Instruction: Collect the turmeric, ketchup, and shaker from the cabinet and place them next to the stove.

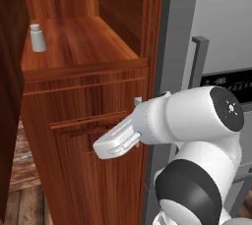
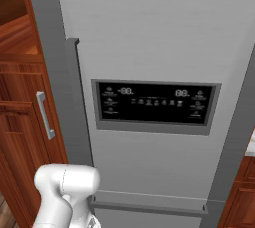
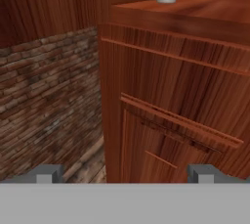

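Hand: your two-finger gripper (image 3: 124, 173) is wide apart and holds nothing.
Shaker: the small pale grey-white shaker (image 1: 37, 38) stands on the shelf of the tall reddish-brown wooden cabinet (image 1: 83, 121), above your hand.
Left: you must grab it and carry it to the stove.
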Robot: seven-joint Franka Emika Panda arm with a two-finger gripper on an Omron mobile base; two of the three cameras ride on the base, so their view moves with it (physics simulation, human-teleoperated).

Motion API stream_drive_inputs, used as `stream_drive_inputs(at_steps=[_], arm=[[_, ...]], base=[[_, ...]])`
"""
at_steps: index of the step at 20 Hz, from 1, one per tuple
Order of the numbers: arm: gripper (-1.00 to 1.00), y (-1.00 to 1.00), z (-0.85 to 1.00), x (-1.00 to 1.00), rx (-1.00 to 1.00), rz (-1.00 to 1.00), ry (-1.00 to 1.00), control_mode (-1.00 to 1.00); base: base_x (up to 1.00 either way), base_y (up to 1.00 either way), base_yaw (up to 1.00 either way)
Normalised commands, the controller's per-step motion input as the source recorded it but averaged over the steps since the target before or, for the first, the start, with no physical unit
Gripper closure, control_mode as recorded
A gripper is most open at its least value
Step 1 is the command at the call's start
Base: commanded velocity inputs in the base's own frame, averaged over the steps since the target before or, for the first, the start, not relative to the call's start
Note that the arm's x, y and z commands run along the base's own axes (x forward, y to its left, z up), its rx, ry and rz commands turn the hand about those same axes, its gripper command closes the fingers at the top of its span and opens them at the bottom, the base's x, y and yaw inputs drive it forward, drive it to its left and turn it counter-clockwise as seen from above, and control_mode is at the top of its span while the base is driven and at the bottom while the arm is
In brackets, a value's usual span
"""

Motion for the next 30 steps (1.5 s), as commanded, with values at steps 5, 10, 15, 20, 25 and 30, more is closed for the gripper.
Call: stream_drive_inputs(at_steps=[5, 10, 15, 20, 25, 30], arm=[[-1.0, 0.0, 0.0, 0.0, 0.02, 0.04, 0.0, -1.0], [-1.0, -0.03, 0.06, 0.0, 0.05, 0.05, 0.0, -1.0], [-1.0, -0.07, 0.17, 0.0, 0.07, 0.06, -0.05, -1.0], [-1.0, -0.05, 0.16, 0.0, 0.04, 0.06, -0.12, -1.0], [-1.0, -0.01, 0.16, 0.0, 0.04, 0.04, -0.14, -1.0], [-1.0, 0.0, 0.32, 0.0, 0.01, 0.0, -0.14, -1.0]], base=[[0.0, 0.0, 0.0], [0.0, 0.0, 0.0], [0.0, 0.0, 0.0], [0.0, 0.0, 0.0], [0.0, 0.0, 0.0], [0.0, 0.0, 0.0]])
